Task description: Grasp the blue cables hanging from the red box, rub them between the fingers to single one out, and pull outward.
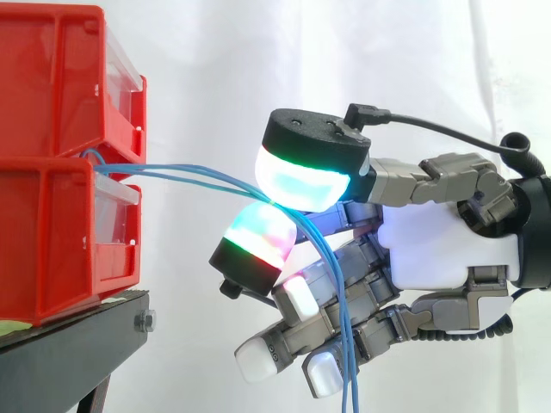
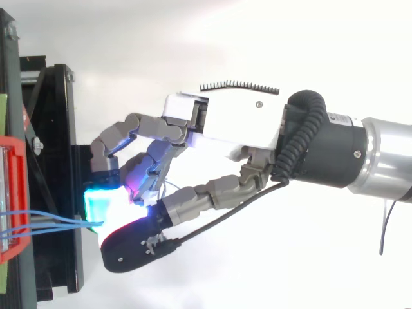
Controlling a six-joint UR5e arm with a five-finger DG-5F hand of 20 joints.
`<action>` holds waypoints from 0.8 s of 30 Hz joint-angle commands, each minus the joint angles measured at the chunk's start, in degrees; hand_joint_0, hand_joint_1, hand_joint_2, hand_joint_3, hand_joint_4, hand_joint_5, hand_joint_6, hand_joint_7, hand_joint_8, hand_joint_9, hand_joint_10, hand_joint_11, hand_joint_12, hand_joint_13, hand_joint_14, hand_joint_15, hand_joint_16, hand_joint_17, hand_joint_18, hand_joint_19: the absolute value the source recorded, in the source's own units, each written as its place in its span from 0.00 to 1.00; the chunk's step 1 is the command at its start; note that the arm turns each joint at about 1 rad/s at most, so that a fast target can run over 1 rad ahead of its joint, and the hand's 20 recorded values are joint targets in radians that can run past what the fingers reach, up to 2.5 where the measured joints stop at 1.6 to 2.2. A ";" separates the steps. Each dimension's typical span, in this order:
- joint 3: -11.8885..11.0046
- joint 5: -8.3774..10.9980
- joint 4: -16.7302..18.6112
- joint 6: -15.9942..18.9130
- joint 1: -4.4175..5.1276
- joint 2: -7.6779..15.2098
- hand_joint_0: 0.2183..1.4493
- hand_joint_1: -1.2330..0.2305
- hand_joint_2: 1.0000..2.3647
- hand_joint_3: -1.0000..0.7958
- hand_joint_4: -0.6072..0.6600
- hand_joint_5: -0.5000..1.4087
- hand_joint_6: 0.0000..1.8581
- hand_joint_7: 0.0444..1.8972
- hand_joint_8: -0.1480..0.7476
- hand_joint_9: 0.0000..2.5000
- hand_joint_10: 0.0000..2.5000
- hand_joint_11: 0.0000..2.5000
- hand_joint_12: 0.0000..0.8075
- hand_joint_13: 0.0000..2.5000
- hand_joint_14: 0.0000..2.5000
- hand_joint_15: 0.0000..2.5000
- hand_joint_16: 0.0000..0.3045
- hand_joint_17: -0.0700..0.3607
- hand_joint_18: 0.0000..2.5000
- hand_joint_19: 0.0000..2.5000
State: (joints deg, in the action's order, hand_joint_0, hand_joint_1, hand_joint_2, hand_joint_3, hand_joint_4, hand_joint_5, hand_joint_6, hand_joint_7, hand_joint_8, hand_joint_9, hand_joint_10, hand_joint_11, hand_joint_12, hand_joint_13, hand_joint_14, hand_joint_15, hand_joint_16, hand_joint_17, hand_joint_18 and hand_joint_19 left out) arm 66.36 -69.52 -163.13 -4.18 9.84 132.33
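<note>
A white curtain [image 1: 258, 69] backs the work. Two red bins [image 1: 47, 232] sit stacked on a black stand [image 1: 69, 353]. Right of the bins and clear of them, the hand [image 1: 430, 241] pinches the blue cables [image 1: 198, 176] between two glowing fingers [image 1: 301, 185]. The cables leave the bins at the lower one's top edge, run to the pinch, then hang down.

One camera sits off to the side, close in and level with the work, looking across at the white curtain [image 1: 215, 52]. The red bins [image 1: 52, 163] are at its left edge and the hand [image 1: 439, 249] reaches in from the right. The other hangs overhead, looking straight down, equally near. Both take in the hand, the bins' front, the black stand [image 1: 69, 353] and the blue cables [image 1: 198, 175] between.
</note>
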 commanded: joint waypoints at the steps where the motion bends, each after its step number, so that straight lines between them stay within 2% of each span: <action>1: 0.00 0.09 0.00 0.05 0.00 -0.06 0.43 0.24 0.01 0.38 0.48 0.16 0.50 0.62 0.59 0.37 0.01 0.31 0.58 0.33 0.01 0.16 0.20 0.49 0.37 0.18; 6: 0.00 0.00 0.00 0.05 0.00 -0.06 0.48 0.24 0.01 0.34 0.43 0.15 0.51 0.59 0.57 0.36 0.01 0.30 0.57 0.32 0.01 0.16 0.20 0.48 0.36 0.18; 14: 0.00 -0.08 0.00 0.22 0.00 -0.06 0.51 0.22 0.00 0.30 0.50 0.15 0.50 0.52 0.53 0.34 0.01 0.30 0.56 0.32 0.01 0.16 0.20 0.48 0.36 0.17; 24: 0.00 0.00 0.00 0.66 0.00 -0.06 0.42 0.23 0.00 0.28 0.57 0.15 0.50 0.51 0.55 0.35 0.01 0.31 0.58 0.32 0.01 0.16 0.20 0.49 0.37 0.16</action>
State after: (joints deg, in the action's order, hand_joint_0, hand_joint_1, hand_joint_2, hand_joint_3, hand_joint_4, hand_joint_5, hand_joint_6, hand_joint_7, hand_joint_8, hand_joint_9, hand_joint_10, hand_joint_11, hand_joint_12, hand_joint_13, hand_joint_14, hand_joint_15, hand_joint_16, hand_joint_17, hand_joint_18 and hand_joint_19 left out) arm 66.36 -69.53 -163.12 -3.55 9.84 132.28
